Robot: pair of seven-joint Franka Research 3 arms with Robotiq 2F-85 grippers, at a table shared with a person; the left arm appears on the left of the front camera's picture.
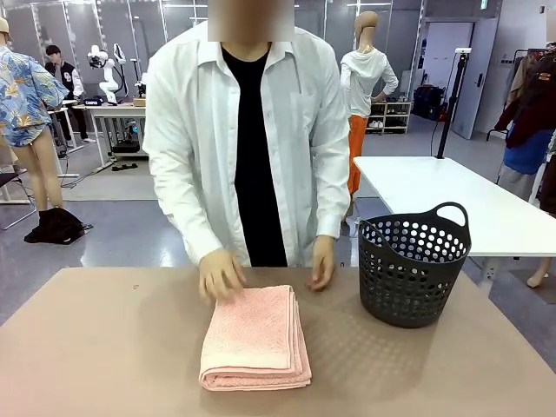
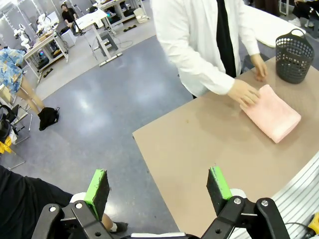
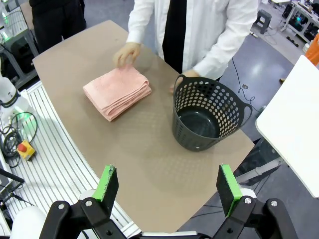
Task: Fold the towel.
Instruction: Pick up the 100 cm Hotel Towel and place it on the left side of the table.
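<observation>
Brown tabletop (image 1: 104,347) bears the folded towel (image 1: 256,339), a hand (image 1: 220,276) touching it.

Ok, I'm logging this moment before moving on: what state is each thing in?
towel: folded into a flat stack on the table, a person's hand on its far corner
black basket: upright, empty
left gripper: open, holding nothing
right gripper: open, holding nothing

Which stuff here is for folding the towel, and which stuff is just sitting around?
For the job:
pink towel, already folded, lying on the table
person's hand, touching the towel's far edge

Just sitting around:
black basket, empty, standing beside the towel and not touching it
</observation>
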